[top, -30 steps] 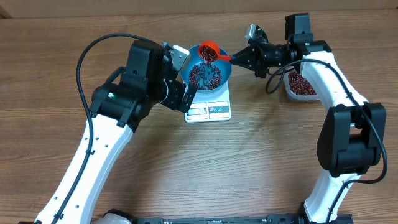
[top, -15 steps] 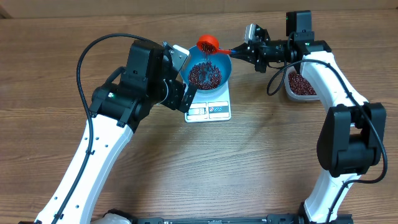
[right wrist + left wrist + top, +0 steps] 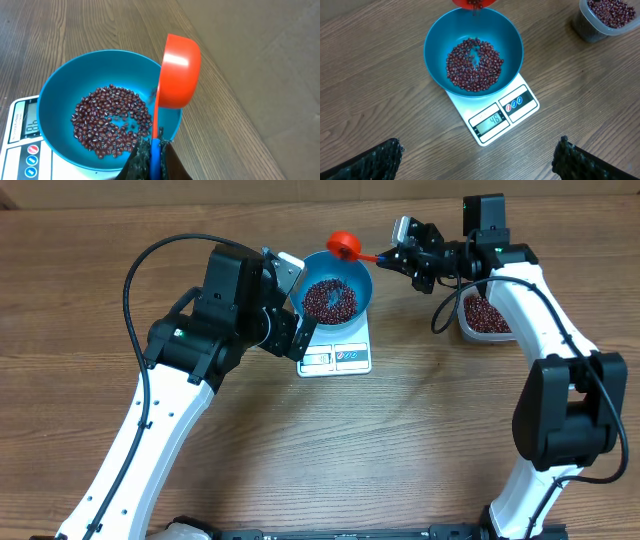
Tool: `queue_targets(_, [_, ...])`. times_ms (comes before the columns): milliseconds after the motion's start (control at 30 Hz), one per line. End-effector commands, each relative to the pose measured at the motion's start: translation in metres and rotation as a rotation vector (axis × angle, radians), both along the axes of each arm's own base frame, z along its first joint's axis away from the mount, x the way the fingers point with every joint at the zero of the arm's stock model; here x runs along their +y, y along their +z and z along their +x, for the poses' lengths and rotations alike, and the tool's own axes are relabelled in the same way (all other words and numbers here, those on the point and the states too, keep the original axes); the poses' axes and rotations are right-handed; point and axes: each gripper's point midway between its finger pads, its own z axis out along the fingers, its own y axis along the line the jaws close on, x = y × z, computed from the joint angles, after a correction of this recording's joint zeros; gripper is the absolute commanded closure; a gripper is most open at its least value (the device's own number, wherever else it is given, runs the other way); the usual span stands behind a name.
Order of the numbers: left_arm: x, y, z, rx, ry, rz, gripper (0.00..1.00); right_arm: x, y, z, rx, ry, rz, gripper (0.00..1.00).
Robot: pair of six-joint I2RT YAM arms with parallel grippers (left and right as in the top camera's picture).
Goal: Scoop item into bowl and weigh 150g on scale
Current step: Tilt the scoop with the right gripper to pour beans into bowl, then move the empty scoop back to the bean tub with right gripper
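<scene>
1. Table [image 3: 420,440]: wood-grain surface carrying all items.
2. Left gripper [image 3: 479,162]: fingers spread wide, holding nothing, positioned beside the scale.
3. Right gripper [image 3: 152,157]: fingers pressed together, pinching the handle of the scoop.
4. Scale [image 3: 520,107]: white, flat on the table, display lit.
5. Bowl [image 3: 435,45]: blue, seated on the scale platform.
6. Tub [image 3: 585,31]: clear, well apart from the scale, containing beans.
7. Scoop [image 3: 177,70]: red, tipped on edge above the bowl's far rim.
8. Beans [image 3: 474,65]: loose layer covering the bowl bottom.
</scene>
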Motion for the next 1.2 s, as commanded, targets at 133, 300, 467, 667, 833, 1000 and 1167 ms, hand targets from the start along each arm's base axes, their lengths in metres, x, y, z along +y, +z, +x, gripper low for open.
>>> queue_targets(133, [-0.001,0.006,0.001,-0.016,-0.018,-0.005,0.01,0.008,0.030,-0.005,-0.061,0.013,-0.010,0.96])
queue_targets(300, [-0.001,0.006,0.001,-0.017,-0.018,-0.005,0.00,0.011,0.027,-0.011,-0.038,-0.002,-0.048,0.96])
queue_targets(467, [-0.001,0.006,0.001,-0.017,-0.018,-0.005,0.00,0.012,0.023,-0.010,-0.035,-0.015,-0.076,0.96])
queue_targets(667, [-0.001,0.006,0.001,-0.017,-0.018,-0.005,0.00,0.012,0.025,-0.012,-0.022,-0.017,-0.069,0.96])
queue_targets(833, [-0.001,0.006,0.001,-0.017,-0.018,-0.005,0.00,0.012,0.034,-0.020,-0.019,-0.013,-0.072,0.96])
queue_targets(1000, [-0.001,0.006,0.001,-0.016,-0.018,-0.005,0.00,0.013,0.052,-0.025,-0.059,-0.009,-0.068,0.96])
queue_targets(1167, [-0.001,0.006,0.001,-0.017,-0.018,-0.005,0.00,0.013,0.056,-0.023,-0.097,-0.055,-0.137,0.96])
